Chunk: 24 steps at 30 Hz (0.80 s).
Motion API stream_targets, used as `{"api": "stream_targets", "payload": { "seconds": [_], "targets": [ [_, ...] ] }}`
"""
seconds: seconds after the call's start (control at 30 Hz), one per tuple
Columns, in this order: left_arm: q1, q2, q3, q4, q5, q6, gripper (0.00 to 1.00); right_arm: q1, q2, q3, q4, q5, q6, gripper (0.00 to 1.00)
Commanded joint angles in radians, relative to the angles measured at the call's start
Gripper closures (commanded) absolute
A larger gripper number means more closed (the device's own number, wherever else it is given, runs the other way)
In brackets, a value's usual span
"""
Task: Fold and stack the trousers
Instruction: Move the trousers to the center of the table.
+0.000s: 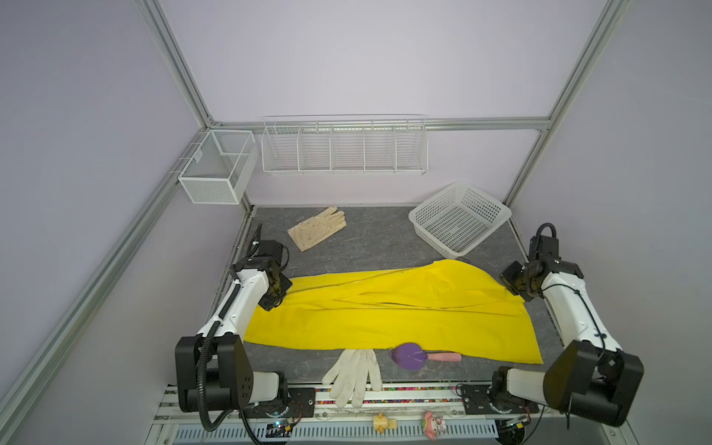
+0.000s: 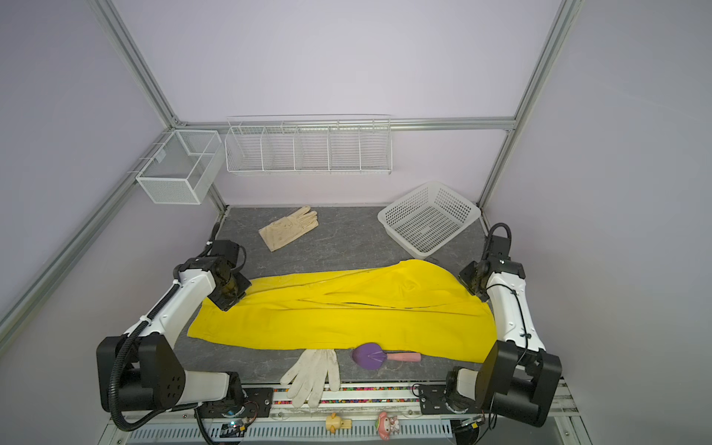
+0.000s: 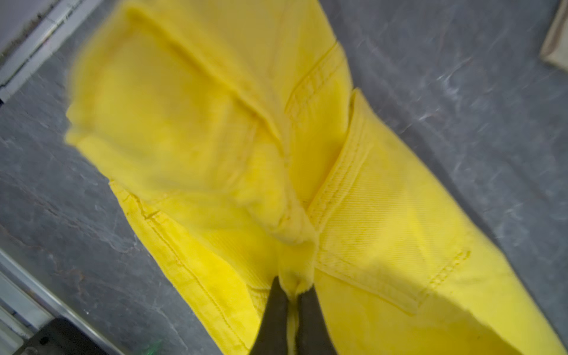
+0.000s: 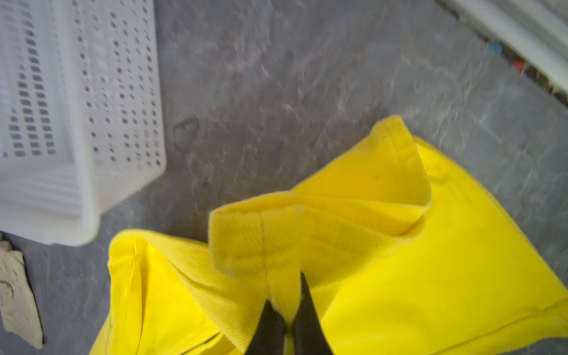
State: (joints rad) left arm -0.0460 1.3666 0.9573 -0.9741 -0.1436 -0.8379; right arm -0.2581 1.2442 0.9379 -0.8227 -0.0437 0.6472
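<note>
Grey stone-patterned tabletop (image 1: 366, 250) carries the bright yellow cloth trousers (image 1: 385, 319), spread lengthwise across its middle between both arms. At one end the left gripper (image 3: 292, 289) pinches a bunched fold of cloth; at the other the right gripper (image 4: 287, 304) clamps what seems a hem, near a white perforated plastic basket (image 1: 460, 219).

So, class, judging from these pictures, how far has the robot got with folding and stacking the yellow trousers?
Done: the trousers lie lengthwise across the table, legs roughly overlapped. In hand: the left gripper pinches the pocket end, the right gripper a leg hem, both shut on cloth. Left: folding end over end, then stacking; no compact fold shows yet.
</note>
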Motion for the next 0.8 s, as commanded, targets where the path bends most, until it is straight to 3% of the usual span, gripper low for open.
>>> {"api": "stream_targets", "payload": {
  "seconds": [0.0,0.13,0.33,0.77],
  "targets": [
    [-0.017,-0.012,-0.059,0.018,0.038,-0.025,1.00,0.024,-0.067,-0.132,-0.053,-0.073,0.043,0.94],
    [-0.027,0.015,-0.119,0.071,0.043,-0.031,1.00,0.046,-0.100,-0.266,-0.032,-0.074,0.047,0.94],
    [-0.028,0.095,-0.189,0.190,0.064,-0.023,1.00,0.052,-0.020,-0.357,0.090,-0.078,0.064,0.94],
    [-0.028,0.295,-0.065,0.316,0.087,0.014,1.00,0.042,0.306,-0.164,0.278,0.038,-0.046,0.94]
  ]
}}
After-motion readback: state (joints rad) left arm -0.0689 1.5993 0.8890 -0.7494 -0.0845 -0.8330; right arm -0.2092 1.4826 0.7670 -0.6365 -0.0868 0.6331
